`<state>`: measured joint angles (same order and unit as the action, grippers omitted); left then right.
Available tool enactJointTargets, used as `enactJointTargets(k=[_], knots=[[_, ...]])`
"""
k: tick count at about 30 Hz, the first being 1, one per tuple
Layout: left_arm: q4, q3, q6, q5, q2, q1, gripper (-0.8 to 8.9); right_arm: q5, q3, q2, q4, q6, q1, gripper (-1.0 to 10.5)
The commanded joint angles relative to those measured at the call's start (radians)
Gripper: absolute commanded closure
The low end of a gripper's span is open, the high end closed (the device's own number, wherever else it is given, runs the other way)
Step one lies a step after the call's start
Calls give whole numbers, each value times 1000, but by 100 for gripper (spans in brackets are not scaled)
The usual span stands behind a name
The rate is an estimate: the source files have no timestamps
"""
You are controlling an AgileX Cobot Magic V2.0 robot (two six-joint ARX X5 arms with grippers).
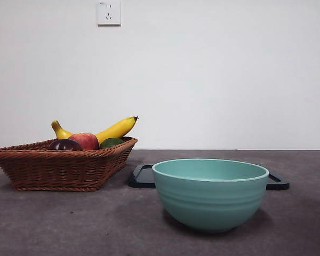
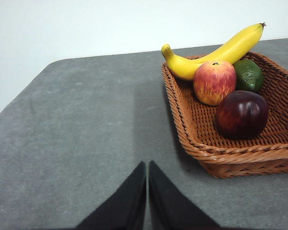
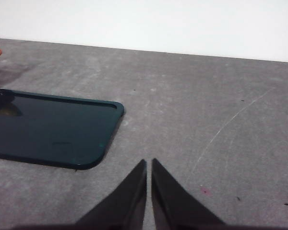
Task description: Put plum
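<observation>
While both arms waited clear of the front view, the scene was logged as follows.

Plum [image 1: 64,144]: dark maroon, glossy; lay inside the basket at left of the front view, only its top showing above the rim; in the left wrist view [image 2: 242,114] it sat at right of centre, just beside the peach and near the lime.
Wicker basket [image 1: 58,166]: brown woven, shallow; stood at left of the front view, on the table.
Peach [image 1: 86,141]: red and yellow; in the basket, between plum and lime.
Lime [image 1: 111,142]: green, dimpled skin; in the basket, touching the banana in the left wrist view.
Banana [image 1: 115,129]: yellow; lay along the far side of the basket, tip raised toward the frame's centre.
Bowl [image 1: 210,193]: pale teal, ribbed; stood at lower centre-right of the front view, nearest the camera.
Tray [image 3: 48,127]: dark, glossy, rounded corners; lay flat behind the bowl; at left of the right wrist view.
Table [image 1: 53,224]: grey, matte, lightly scuffed.
Wall socket [image 1: 108,12]: white; upper left of the front view.
Left gripper [image 2: 147,165]: jaws pressed together, holding nothing; over bare table, apart from the basket.
Right gripper [image 3: 149,163]: jaws pressed together, holding nothing; over bare table, near the tray's corner.
</observation>
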<state>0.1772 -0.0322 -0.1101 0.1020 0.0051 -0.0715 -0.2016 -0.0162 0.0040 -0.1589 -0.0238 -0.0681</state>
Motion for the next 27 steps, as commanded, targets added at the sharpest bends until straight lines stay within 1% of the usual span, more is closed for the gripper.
enactJointTargets(k=[1, 4, 27], knots=[[9, 20, 7, -2, -2, -2, 806, 5, 6, 0, -7, 16, 1, 940], [9, 20, 7, -2, -2, -2, 806, -7, 6, 0, -3, 16, 1, 940], [9, 20, 7, -2, -2, -2, 806, -6, 5, 0, 1, 16, 1, 940]])
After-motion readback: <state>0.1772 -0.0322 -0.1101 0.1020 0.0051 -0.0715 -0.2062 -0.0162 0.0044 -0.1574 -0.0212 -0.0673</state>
